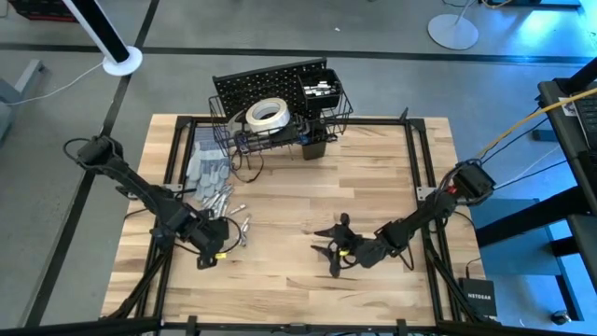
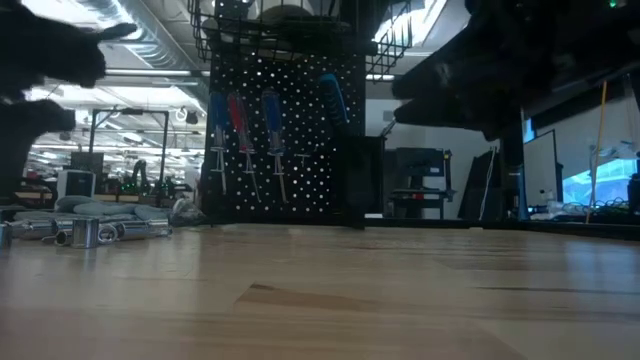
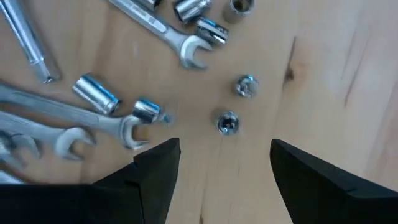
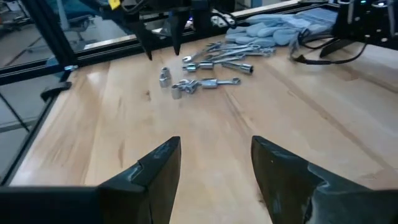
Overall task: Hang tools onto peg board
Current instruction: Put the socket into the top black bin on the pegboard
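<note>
Two arms over a pale wooden bench (image 1: pixel 308 271), grain running side to side, black frame round its edge. Grey concrete floor around it; the low view shows a lit workshop behind. Peg board (image 1: pixel 270 84) stands at the far edge, middle, wire basket (image 1: pixel 326 93) attached, white tape roll (image 1: pixel 266 114) lying at its top, blue and red screwdrivers (image 2: pixel 245 125) hanging on its face. Grey gloves (image 1: pixel 207 168) near the far-left corner. Wrenches and sockets (image 1: pixel 229 215) scattered toward the left edge. Left gripper (image 1: pixel 216 250) just above them, released, empty. Right gripper (image 1: pixel 328 250) over the middle of the bench, fingers apart, empty.
</note>
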You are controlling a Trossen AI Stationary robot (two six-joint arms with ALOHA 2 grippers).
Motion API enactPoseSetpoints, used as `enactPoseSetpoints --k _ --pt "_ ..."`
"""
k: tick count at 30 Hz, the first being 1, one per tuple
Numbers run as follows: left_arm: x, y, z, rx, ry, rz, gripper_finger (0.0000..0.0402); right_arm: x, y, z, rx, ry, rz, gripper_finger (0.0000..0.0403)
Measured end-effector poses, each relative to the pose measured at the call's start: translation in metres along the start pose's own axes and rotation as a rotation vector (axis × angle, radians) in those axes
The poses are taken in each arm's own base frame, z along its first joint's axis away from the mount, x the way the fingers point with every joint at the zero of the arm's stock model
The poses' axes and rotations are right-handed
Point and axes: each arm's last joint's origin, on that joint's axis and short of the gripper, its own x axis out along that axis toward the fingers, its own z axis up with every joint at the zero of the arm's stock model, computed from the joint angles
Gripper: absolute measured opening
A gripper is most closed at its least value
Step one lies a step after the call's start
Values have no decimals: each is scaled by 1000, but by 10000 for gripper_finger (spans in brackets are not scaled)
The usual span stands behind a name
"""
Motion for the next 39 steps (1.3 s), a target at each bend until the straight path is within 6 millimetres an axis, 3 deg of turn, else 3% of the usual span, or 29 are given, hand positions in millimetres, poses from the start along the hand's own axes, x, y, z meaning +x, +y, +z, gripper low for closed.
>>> enactPoseSetpoints --k 7,12,22,33,39 --pt "21 6 -7 -26 -55 -45 241 -1 0 -1 -8 8 -1 199" --pt "24 9 -9 -56 -89 -9 236 0 0 -1 -9 6 -8 199" --pt "39 7 -10 -7 -80 -33 159 -1 0 -2 -14 10 -13 199" --pt "41 11 -13 -4 -43 8 59 0 -1 -2 -18 13 -16 199" --pt "29 3 -7 15 5 10 52 0 -1 -2 -18 13 -16 199"
